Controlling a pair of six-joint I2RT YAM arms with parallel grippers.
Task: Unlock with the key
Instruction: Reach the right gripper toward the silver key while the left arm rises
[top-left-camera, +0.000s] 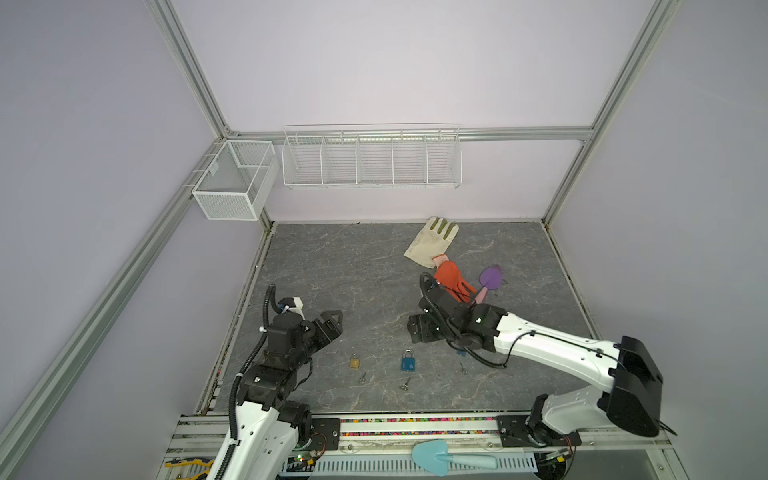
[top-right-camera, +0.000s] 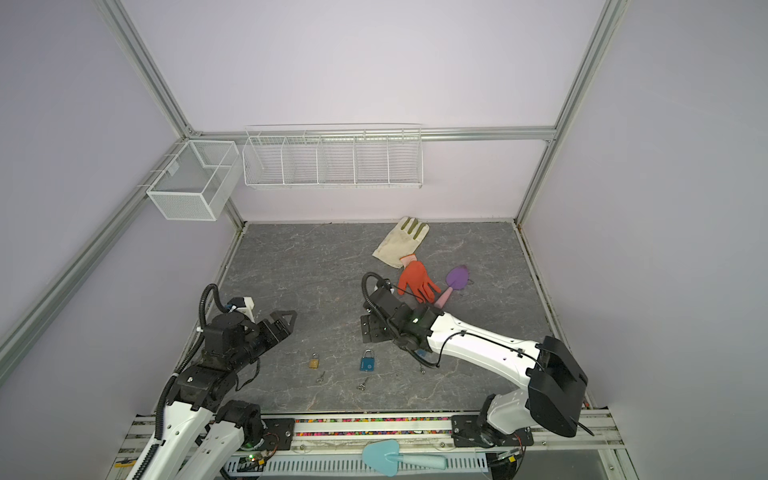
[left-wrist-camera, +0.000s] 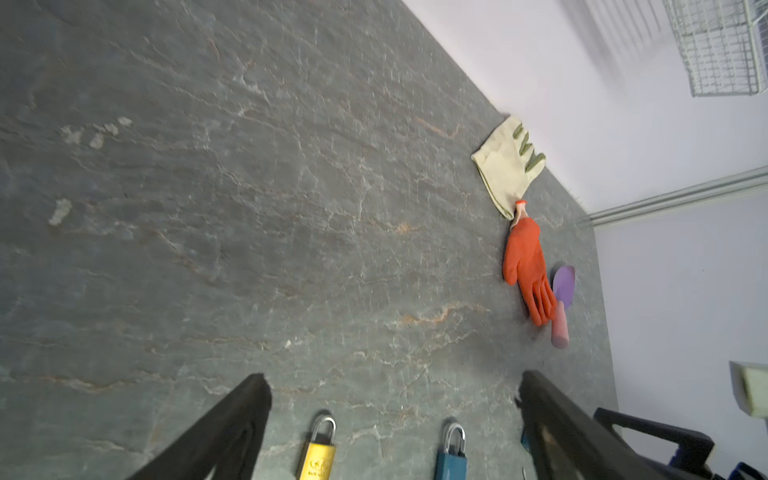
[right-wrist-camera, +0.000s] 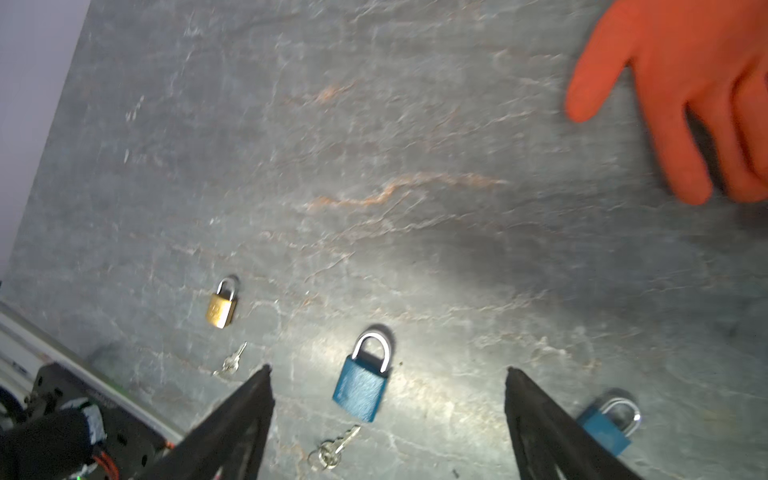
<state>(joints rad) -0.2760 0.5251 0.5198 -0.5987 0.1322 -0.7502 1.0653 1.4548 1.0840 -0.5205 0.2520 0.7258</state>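
Nearest, a teal trowel (top-left-camera: 451, 457) lies on the front rail, off the table (top-left-camera: 332, 266). On the table's near part three keys lie loose in a row: the left key (top-left-camera: 363, 377), the middle key (top-left-camera: 405, 383) on a ring, and the right key (top-left-camera: 462, 368) close to the right arm's cable. The locks lie flat just beyond them, shackles pointing to the far wall. The brass lock (top-left-camera: 354, 362) is beyond the left key and the blue lock (top-left-camera: 408, 361) beyond the middle key. A small blue lock (right-wrist-camera: 609, 430) is largely hidden under the right arm in both top views. Each key lies apart from the locks.

The left gripper (top-left-camera: 337, 324) hangs over the table to the left of the brass lock, jaws wide apart and empty. The right gripper (top-left-camera: 412, 329) hangs just beyond the blue lock, jaws also wide apart and empty.

Farther back lies an orange glove (top-left-camera: 451, 278), its cuff touching a cream glove (top-left-camera: 432, 243), with a purple trowel (top-left-camera: 490, 278) just beside it. On the far wall hangs a wire rack (top-left-camera: 372, 158) and on the left wall a mesh basket (top-left-camera: 232, 183)
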